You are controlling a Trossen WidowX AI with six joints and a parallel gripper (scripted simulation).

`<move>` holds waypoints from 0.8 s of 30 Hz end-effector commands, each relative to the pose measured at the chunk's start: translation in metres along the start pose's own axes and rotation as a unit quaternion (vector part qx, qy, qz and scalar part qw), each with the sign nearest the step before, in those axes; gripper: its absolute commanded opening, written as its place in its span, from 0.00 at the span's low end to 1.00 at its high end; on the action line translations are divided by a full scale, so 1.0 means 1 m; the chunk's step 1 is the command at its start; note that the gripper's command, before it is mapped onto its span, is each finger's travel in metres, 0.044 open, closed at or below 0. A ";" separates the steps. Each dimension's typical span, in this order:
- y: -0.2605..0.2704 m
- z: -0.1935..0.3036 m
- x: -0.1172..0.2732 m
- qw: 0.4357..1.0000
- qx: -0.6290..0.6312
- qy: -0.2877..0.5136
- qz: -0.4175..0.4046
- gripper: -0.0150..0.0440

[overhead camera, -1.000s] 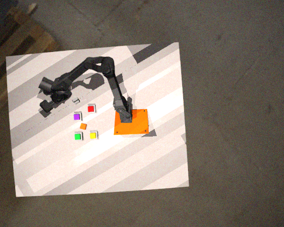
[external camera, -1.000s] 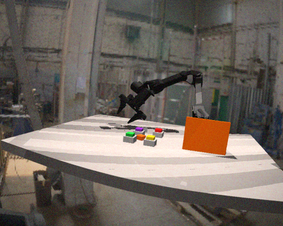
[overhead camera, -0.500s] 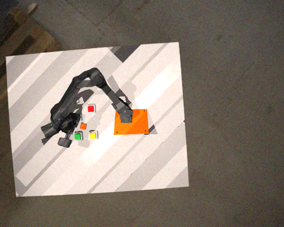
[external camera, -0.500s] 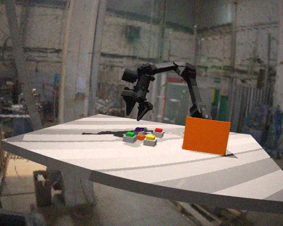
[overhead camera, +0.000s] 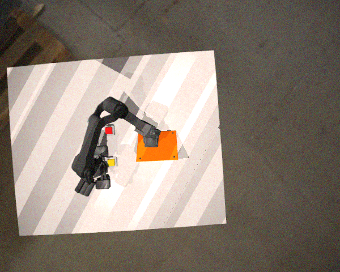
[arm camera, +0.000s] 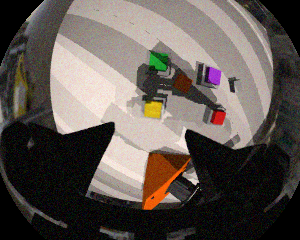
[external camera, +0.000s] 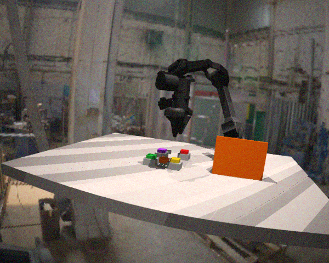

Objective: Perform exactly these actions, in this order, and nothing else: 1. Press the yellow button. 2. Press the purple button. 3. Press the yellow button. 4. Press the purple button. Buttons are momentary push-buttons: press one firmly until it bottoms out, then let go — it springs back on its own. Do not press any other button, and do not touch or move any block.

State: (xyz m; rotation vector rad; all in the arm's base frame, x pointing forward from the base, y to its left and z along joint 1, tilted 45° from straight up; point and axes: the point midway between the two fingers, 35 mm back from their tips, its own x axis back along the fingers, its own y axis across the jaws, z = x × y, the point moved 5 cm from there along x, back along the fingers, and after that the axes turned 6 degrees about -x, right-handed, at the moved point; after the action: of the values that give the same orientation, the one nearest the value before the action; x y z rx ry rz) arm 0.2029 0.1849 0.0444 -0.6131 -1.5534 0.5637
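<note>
The yellow button (overhead camera: 111, 162) (external camera: 175, 160) (arm camera: 153, 109) sits on a grey base and stands up, with nothing touching it. The purple button (external camera: 162, 150) (arm camera: 213, 76) also stands up on its base; in the top view the arm hides it. My gripper (overhead camera: 102, 166) (external camera: 177, 133) (arm camera: 150, 130) is open and empty, pointing down, high above the table near the button group. In the wrist view the yellow button shows just ahead of the gap between the fingertips, and the purple one farther off to the upper right.
A green button (external camera: 151, 156) (arm camera: 159, 61) and a red button (overhead camera: 108, 130) (external camera: 184, 151) (arm camera: 218, 117) complete the group. An orange block (external camera: 163, 160) (arm camera: 182, 83) lies amid them. A small grey block (arm camera: 233, 84) lies beyond purple. An orange panel (overhead camera: 167, 146) (external camera: 239, 158) stands by the arm's base.
</note>
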 end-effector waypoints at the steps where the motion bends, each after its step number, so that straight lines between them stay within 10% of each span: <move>1: -0.001 -0.001 -0.023 1.000 -0.002 0.001 0.008 0.80; 12: -0.003 0.000 -0.061 1.000 -0.002 0.000 0.009 0.31; 24: -0.003 0.000 -0.067 1.000 -0.002 0.000 0.009 0.29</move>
State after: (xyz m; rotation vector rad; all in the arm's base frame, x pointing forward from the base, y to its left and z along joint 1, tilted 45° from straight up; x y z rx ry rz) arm 0.2063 0.1412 0.0000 -0.6291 -1.5526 0.5658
